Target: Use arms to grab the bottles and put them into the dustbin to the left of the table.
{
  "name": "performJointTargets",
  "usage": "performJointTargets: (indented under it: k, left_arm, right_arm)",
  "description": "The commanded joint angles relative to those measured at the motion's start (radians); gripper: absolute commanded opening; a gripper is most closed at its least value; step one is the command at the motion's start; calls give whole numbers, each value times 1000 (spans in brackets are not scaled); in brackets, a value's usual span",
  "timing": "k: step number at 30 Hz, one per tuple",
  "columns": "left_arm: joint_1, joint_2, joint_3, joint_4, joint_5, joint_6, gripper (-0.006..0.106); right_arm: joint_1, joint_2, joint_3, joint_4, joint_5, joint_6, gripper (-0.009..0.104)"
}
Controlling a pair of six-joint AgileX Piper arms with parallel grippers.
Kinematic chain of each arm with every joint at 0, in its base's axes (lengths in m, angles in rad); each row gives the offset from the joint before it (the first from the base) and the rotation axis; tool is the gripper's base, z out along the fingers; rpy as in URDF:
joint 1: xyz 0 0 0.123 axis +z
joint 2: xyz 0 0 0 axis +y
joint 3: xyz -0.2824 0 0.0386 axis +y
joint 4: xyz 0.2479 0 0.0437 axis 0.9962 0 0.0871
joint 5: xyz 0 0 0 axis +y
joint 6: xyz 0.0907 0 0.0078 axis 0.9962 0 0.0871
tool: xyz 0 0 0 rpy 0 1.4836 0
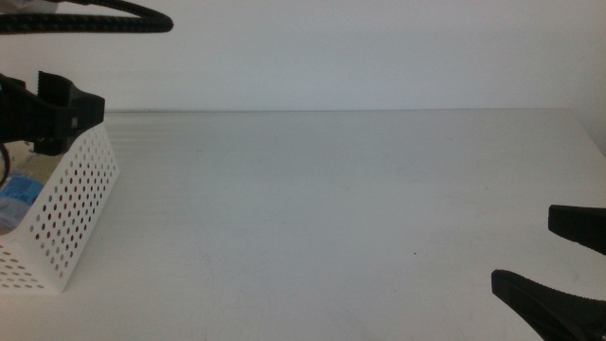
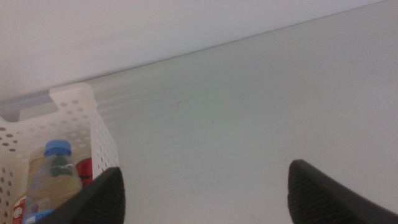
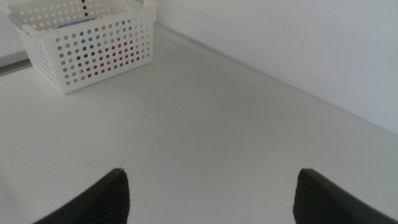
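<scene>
Hovering over the dustbin [image 1: 71, 213] at the left end of the table [image 1: 341, 199], our left gripper [image 2: 205, 193] has its jaws spread wide with nothing between them. Just beside its one jaw, down inside the white perforated basket, we see the bottles: a clear bottle with a blue cap [image 2: 55, 171] lying among the others, and something red [image 2: 85, 169] close against it, likely the slim can. A yellowish body shows under the blue cap, and it belongs to that same bottle. From the middle view only the dark body of that left arm [image 1: 47, 112] shows above the basket's rim, with a black cable [image 1: 90, 17] looping over it.

Our right gripper [image 3: 211, 193] sits well apart from the basket, raised above the near right of the table, and its jaws also stand wide and hold nothing. Far ahead of those jaws the dustbin appears again, with red and blue showing through the round holes of its side wall. In the middle view the right gripper's two dark fingertips [image 1: 544, 298] show at the lower right corner.

Between the two grippers we see only bare white tabletop; every item we can make out lies inside the basket, none on the table surface.
</scene>
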Motion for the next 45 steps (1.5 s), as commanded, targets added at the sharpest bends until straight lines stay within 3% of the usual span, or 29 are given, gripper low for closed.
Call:
performJointTargets:
  k: [1, 6, 12, 17, 26, 33, 45]
  left_arm:
    - [-1, -10, -27, -16, -74, -15, 82]
    - [-1, -17, -27, -14, -75, -15, 82]
    - [-1, -98, 45, 22, -136, -15, 82]
    - [-1, -202, 188, 92, -225, -15, 82]
    - [-1, -458, 506, 89, -351, -15, 82]
    - [-1, -709, 719, 89, -354, -15, 82]
    - [1, -1004, 1039, 89, -361, -15, 82]
  right_arm:
    - [0, 1, -24, -22, -75, -16, 76]
    - [-68, 0, -23, -52, -76, -16, 76]
    - [-253, -19, -21, -35, -77, -16, 76]
    - [-409, -116, 32, 8, -79, -16, 76]
    - [-657, -407, 250, 8, -78, -16, 76]
    - [-687, -547, 392, 63, -77, -16, 76]
    - [-687, -587, 456, 61, -78, -16, 76]
